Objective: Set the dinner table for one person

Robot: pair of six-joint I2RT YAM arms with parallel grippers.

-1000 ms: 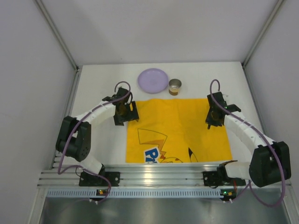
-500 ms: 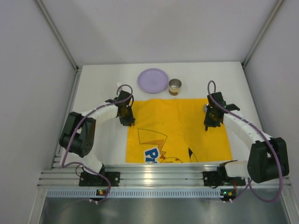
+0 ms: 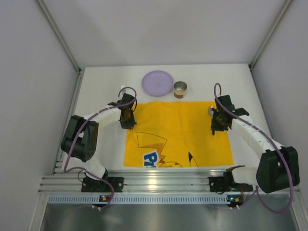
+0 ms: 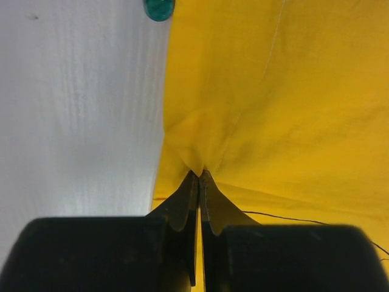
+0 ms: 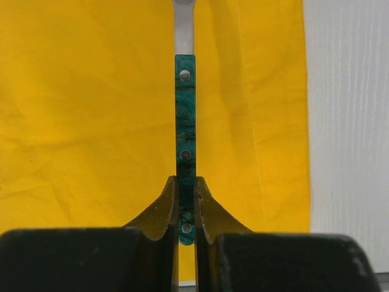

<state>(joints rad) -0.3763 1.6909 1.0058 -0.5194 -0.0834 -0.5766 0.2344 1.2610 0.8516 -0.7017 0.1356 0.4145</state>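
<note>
Rail: a metal rail (image 3: 163, 183) runs along the near edge and carries both arm bases.
Dinner table: the dinner table (image 3: 240, 82) is the white top under everything, bare along both sides and at the far right corner.
Cloth: a yellow cloth (image 3: 183, 134) with a cartoon print lies flat on the middle of the table, its near edge by the rail.
Left gripper: the left gripper (image 4: 199, 176) sits at the cloth's far left corner, its jaws pressed together on a small pinched fold of the hem.
Green spot: a small teal object (image 4: 159, 7) lies on the white top just beside the cloth's edge; I cannot tell what it is.
Right gripper: the right gripper (image 5: 184, 182) is over the cloth's far right part, clamped on the end of a utensil (image 5: 185, 115) with a green marbled, riveted handle and a metal neck pointing away; its round head shows just beyond the gripper.
Plate: a lilac plate (image 3: 158, 83) sits beyond the cloth's far edge.
Cup: a small metal cup (image 3: 180, 89) stands just to the right of the plate.
</note>
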